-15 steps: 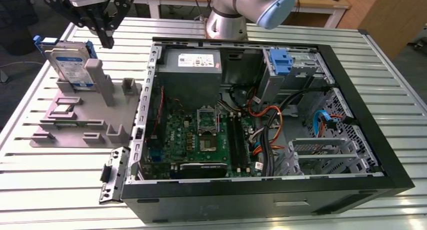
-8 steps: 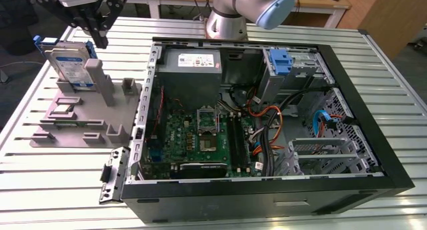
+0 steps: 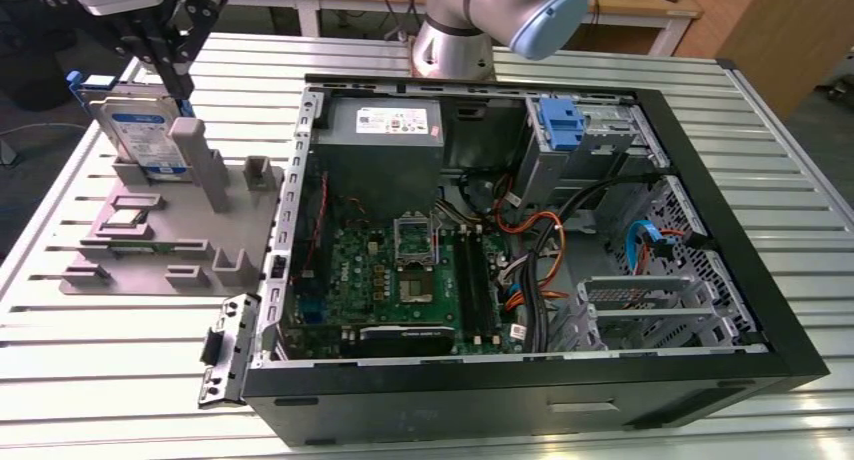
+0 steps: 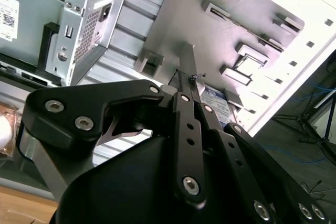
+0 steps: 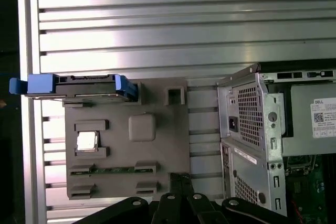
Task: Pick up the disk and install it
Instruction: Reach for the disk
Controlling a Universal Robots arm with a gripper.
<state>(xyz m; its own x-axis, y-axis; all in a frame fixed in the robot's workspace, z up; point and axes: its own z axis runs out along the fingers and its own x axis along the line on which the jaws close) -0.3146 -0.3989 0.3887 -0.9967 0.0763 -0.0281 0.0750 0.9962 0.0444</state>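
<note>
Right now my hand (image 3: 174,78) hangs with its fingers pressed together, gripping nothing. The disk (image 3: 134,130) stands on edge in the grey holder (image 3: 147,245), at the holder's corner closest to the surface's (image 3: 80,380) far corner on the exterior view's left (its blue rails (image 5: 42,83) cap both ends in the first wrist view). My fingertips are near the disk's top. The open case (image 3: 787,330) lies just beside the holder.
</note>
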